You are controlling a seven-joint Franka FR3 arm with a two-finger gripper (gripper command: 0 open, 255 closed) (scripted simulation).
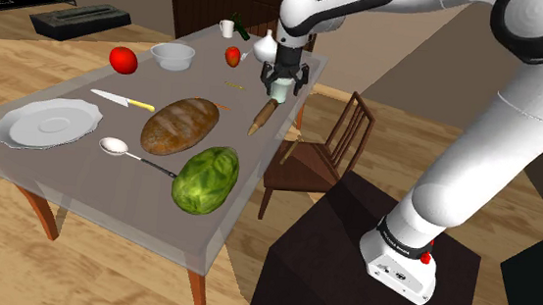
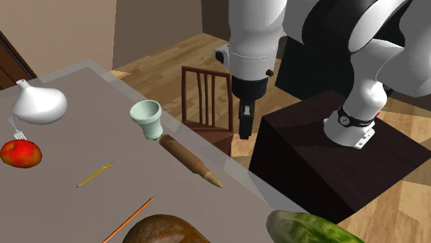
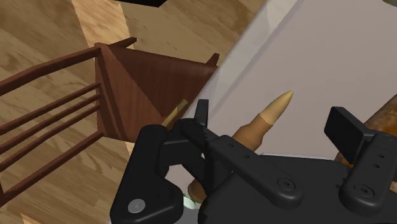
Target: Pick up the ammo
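Brown ammo (image 2: pixel 191 160) lies flat on the table (image 2: pixel 76 148), close to its edge beside the chair (image 2: pixel 206 96). The black gripper (image 3: pixel 272 116) hangs above it with fingers (image 3: pixel 347 127) wide apart, holding nothing. I judge that lowering, closing and lifting all remain.

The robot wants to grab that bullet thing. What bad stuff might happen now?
The ammo is round and lies near the table edge, so a nudge from the open gripper might roll it off, down by the chair. The pale green cup stands right beside its back end, so a finger could bump the cup and tip it.
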